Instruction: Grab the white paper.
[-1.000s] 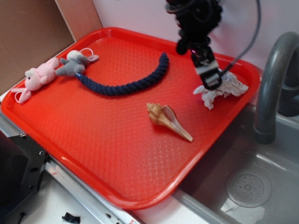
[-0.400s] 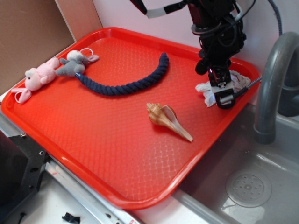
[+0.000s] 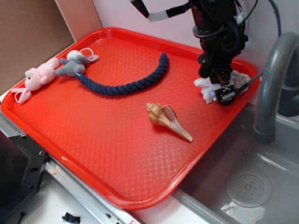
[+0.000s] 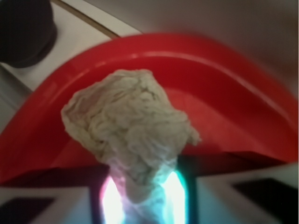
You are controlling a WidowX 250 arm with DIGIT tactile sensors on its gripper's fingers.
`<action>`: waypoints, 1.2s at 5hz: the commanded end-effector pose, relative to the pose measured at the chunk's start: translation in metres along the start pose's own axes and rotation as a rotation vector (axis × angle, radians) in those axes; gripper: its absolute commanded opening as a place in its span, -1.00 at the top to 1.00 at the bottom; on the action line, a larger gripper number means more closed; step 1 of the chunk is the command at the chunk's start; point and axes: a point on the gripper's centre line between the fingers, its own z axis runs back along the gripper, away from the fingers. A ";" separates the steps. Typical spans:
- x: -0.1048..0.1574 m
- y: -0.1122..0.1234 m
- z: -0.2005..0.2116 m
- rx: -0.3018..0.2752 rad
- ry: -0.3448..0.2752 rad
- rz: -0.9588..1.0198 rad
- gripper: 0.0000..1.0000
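The white paper [image 3: 204, 88], a crumpled off-white wad, lies at the far right corner of the red tray [image 3: 93, 135]. My gripper [image 3: 219, 93] comes down on it from above and hides its middle. In the wrist view the white paper [image 4: 131, 121] fills the centre. Its lower end narrows into the gap of my gripper [image 4: 142, 196], with a glowing finger pressed against each side. The tray's rim [image 4: 210, 56] curves behind the wad.
A tan spiral seashell [image 3: 168, 120] lies in the tray's middle, left of the gripper. A navy rope [image 3: 126, 85], a grey plush [image 3: 72, 64] and a pink plush [image 3: 37, 77] are at the back left. A grey faucet [image 3: 273, 79] and sink [image 3: 252, 186] flank the tray's right edge.
The gripper swung from the wad's left edge rightward onto it, turned, and settled with its fingers around the paper. The paper has barely shifted.
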 end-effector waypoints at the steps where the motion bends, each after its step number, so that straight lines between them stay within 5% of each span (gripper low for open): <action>1: -0.032 -0.004 0.081 0.108 -0.010 0.389 1.00; 3: -0.105 -0.014 0.160 0.007 0.039 0.588 1.00; 4: -0.132 -0.026 0.177 0.080 0.054 0.646 1.00; 5: -0.140 -0.026 0.178 0.069 0.071 0.660 1.00; 6: -0.150 -0.013 0.183 -0.026 0.068 0.716 1.00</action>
